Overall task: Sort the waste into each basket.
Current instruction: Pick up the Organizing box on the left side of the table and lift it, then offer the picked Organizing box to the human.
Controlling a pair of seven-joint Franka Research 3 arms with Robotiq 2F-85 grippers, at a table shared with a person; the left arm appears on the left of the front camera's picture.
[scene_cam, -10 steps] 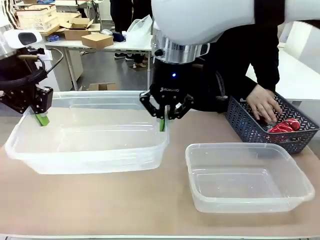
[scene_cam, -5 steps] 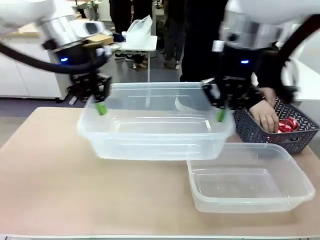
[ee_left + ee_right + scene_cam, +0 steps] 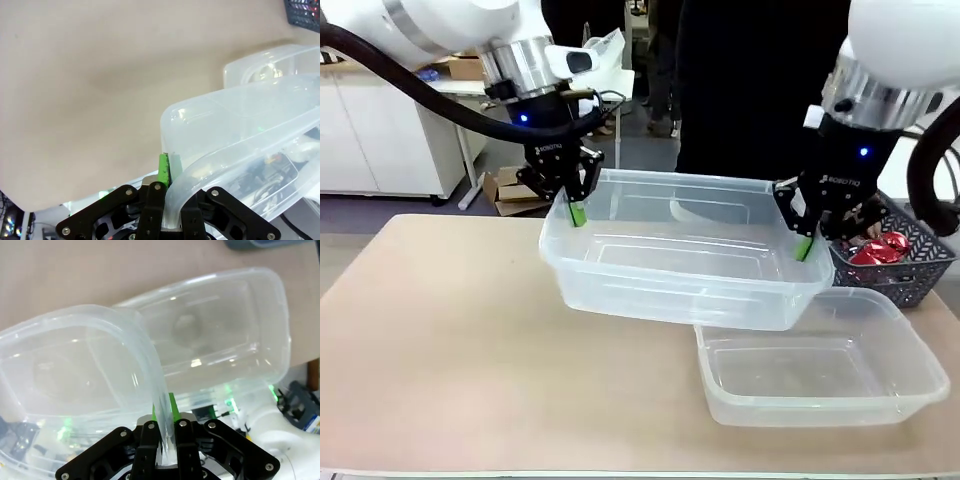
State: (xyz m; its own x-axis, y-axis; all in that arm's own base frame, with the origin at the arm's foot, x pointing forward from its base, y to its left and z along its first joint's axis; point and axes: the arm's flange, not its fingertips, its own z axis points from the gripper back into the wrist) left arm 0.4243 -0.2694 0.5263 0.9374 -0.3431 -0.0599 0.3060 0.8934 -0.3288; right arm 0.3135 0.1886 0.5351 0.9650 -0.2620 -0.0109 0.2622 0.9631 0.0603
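Left arm enters from upper left, wrist near vertical, left tool (image 3: 576, 212) pointing down, jaws clamped tight on the left end rim of the tub (image 3: 680, 270). Right arm enters from upper right, wrist tilted slightly, right tool (image 3: 804, 246) pointing down, jaws clamped on the tub's right end rim. Rim wall sits between green pads (image 3: 163, 170) on both.

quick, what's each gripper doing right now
Left gripper: closed on one end rim of the raised clear tub.
Right gripper: closed on the tub's opposite rim.
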